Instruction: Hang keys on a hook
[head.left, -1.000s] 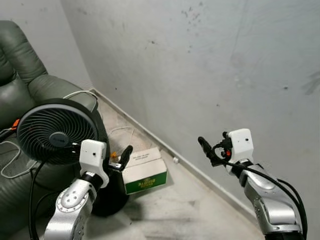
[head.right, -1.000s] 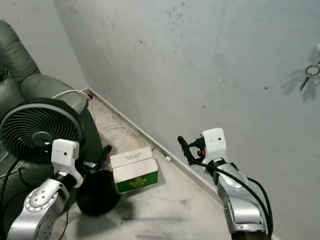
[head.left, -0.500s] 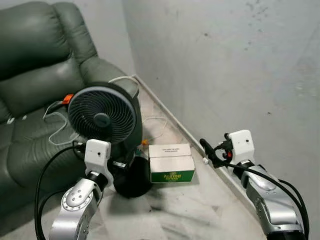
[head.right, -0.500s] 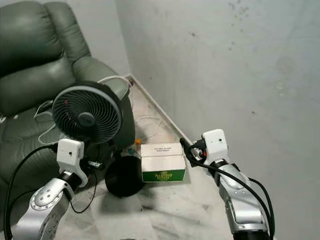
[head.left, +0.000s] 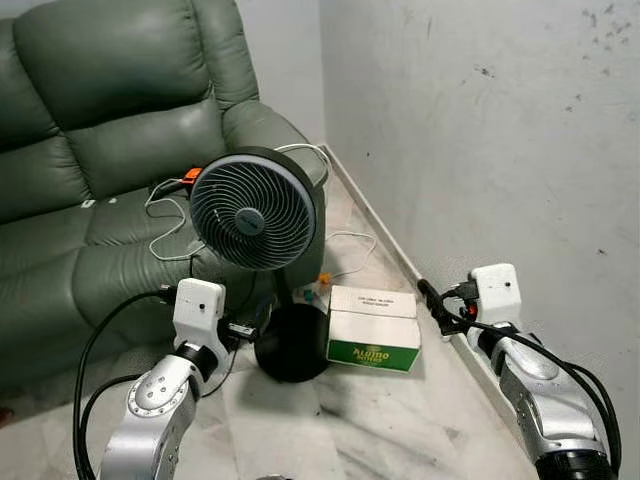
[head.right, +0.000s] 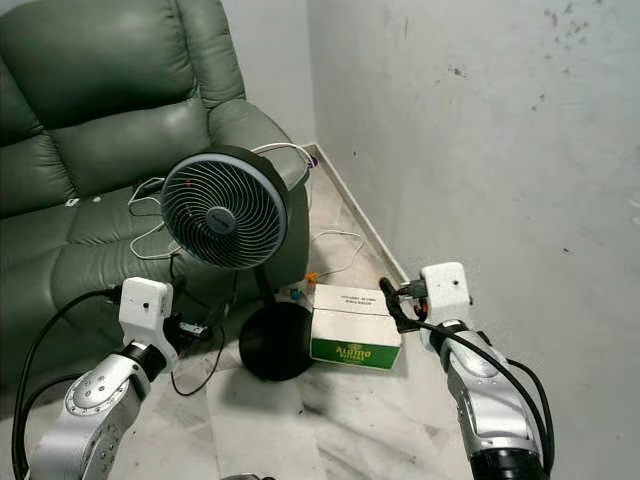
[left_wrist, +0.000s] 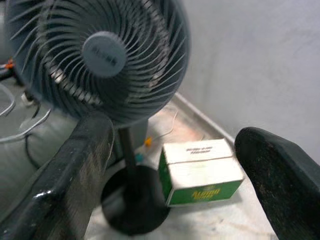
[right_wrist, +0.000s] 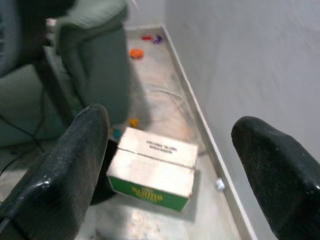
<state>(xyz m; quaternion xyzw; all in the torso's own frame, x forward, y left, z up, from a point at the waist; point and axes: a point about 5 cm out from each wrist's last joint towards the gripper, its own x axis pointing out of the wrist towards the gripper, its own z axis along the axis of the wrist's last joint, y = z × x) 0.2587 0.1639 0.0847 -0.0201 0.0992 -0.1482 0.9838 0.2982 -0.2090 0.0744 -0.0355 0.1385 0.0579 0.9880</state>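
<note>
Facing fan (head.left: 253, 209) and box (head.left: 372, 328) (claws agape)

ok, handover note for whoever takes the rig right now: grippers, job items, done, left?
Left gripper: open, empty, pointed toward the black fan.
Right gripper: open, empty, pointed toward the white and green box by the wall.
Keys and hook: I can't see either from here, so I can't confirm whether the keys are hung.
Left: find the hook and check.
</note>
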